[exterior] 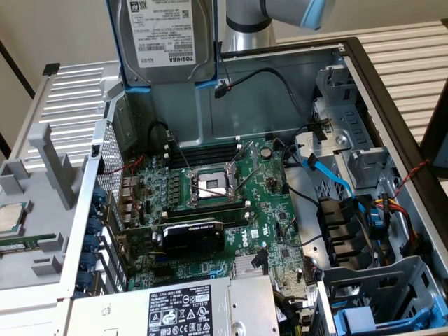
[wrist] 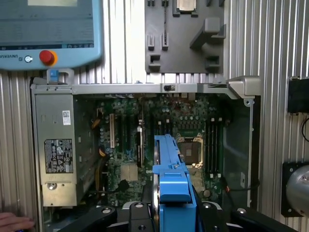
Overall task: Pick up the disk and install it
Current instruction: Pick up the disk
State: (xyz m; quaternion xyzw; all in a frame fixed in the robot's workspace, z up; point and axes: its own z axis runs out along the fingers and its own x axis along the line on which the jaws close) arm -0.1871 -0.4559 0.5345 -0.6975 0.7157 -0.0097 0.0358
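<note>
The disk (exterior: 168,38) hangs upright high over the back wall of the open computer case (exterior: 280,91). Its white printed label faces the exterior camera, and the blue carrier (exterior: 140,89) clips its sides and lower edge. In the wrist view the disk in its carrier (wrist: 171,179) shows edge-on, reaching out over the motherboard (wrist: 145,125). My gripper (wrist: 171,215) is shut on the disk, with dark fingers (wrist: 140,212) on either side of the blue plastic. The robot arm (exterior: 266,14) stands behind the case.
Inside the case lie the motherboard (exterior: 210,196), a bare processor socket (exterior: 212,183), a graphics card (exterior: 192,234) and the grey power-supply box (exterior: 203,308). Metal drive bays with cables (exterior: 350,168) fill the exterior view's right. A processor chip (exterior: 10,217) rests on a grey tray. A teach pendant (wrist: 48,29) and a hand (wrist: 14,223) are nearby.
</note>
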